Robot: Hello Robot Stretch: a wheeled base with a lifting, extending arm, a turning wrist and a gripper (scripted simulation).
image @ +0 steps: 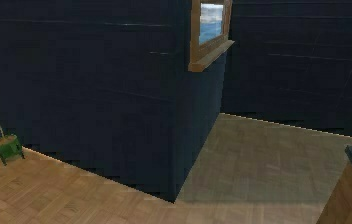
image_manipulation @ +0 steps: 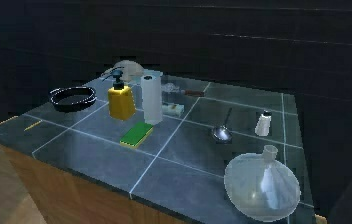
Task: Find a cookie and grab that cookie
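On tiled counter (image_manipulation: 189, 152), yellow bottle (image_manipulation: 121, 102), white roll (image_manipulation: 153, 97), green sponge (image_manipulation: 137, 134), pan (image_manipulation: 73, 97)

Tiled counter (image_manipulation: 189, 152) with pan (image_manipulation: 72, 97), bottle (image_manipulation: 122, 103), vase (image_manipulation: 242, 190)

Tiled grey counter (image_manipulation: 94, 155) with a wood front against a dark wall. Black pan (image_manipulation: 72, 97) at the left end. Yellow pump bottle (image_manipulation: 121, 100) just beside a white paper roll (image_manipulation: 152, 97), green sponge (image_manipulation: 137, 134) in front of them. Metal ladle (image_manipulation: 222, 131) and small white shaker (image_manipulation: 264, 123) to the right. Clear vase (image_manipulation: 254, 190) at the near right corner.
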